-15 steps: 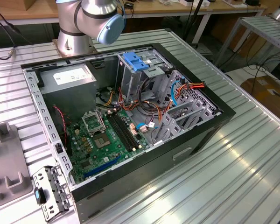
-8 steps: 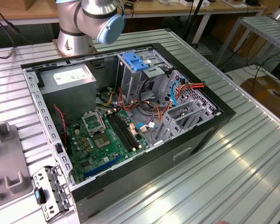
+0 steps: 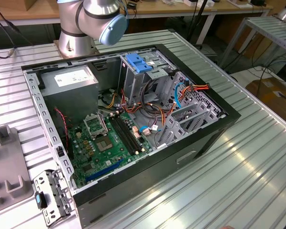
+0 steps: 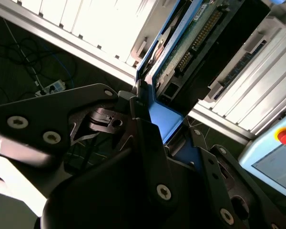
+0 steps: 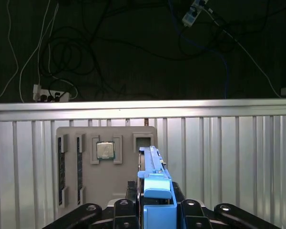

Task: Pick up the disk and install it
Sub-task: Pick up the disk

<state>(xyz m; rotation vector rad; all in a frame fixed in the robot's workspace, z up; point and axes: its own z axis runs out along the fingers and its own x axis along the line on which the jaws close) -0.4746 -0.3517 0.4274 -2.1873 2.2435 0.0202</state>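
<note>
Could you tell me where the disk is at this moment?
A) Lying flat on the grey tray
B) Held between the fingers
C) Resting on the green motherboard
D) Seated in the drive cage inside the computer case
B: in both wrist views the disk, its blue rail showing, stands on edge clamped between the fingers, with the grey tray beyond it.
</note>
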